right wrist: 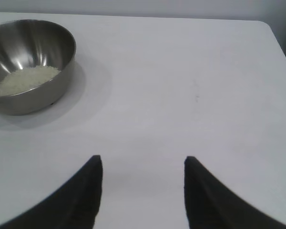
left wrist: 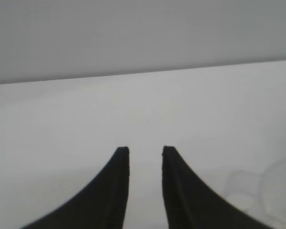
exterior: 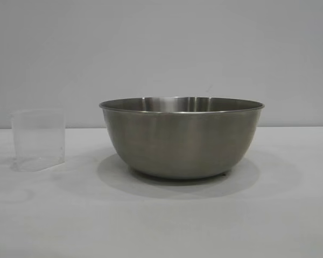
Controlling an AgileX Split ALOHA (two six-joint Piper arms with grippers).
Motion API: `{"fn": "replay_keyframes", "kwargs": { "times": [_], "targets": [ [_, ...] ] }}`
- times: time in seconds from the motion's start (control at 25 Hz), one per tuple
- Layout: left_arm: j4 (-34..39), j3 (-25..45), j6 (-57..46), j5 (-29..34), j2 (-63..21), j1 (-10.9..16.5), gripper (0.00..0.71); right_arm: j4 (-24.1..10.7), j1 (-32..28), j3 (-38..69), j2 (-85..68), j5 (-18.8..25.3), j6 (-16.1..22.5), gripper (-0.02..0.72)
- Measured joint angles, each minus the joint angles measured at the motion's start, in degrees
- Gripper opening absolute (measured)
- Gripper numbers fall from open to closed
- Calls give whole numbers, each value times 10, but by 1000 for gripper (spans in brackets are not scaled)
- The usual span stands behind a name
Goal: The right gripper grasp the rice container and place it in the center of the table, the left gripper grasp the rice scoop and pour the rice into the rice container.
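Steel bowl (exterior: 181, 137), i.e. the rice container, sits on the white table (exterior: 161, 220) approx. in the middle, upright, nothing touching it. Rice (right wrist: 26, 78) lies already inside it, a small heap on the bottom, seen from the right wrist view. Plastic cup (exterior: 37, 140) (the scoop) stands upright on the table beside the bowl, on the left arm's side, apart from it; it looks empty, but I cannot say for sure.

Left gripper (left wrist: 145, 157) has its fingers only slightly parted and holds nothing; the cup appears just faintly at the edge of its wrist view (left wrist: 271, 191), so off to one side of the fingers, not between them. Right gripper (right wrist: 143, 167) has its fingers about half open, nothing in them, with the bowl well apart and off to one side.

Judgement: pouring seems done, task near the end. If any move is left, the left arm is nearer to the cup.
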Motion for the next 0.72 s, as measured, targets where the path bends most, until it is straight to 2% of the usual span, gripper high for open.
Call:
{"fn": "replay_keyframes", "kwargs": {
  "times": [0.16, 0.4, 0.48, 0.68, 0.72],
  "targets": [
    [33, 0, -5, 1, -56, 4, 132, 0, 0, 0, 0, 0, 0, 373],
    [81, 50, -5, 13, -249, 4, 132, 0, 0, 0, 0, 0, 0, 373],
    [111, 75, -5, 78, -344, 4, 132, 0, -1, 0, 0, 0, 0, 373],
    [153, 103, -58, 348, -586, 4, 132, 0, -1, 0, 0, 0, 0, 373],
    [161, 104, -68, 402, -633, 4, 175, 0, -1, 0, 0, 0, 0, 373]
  ]
}}
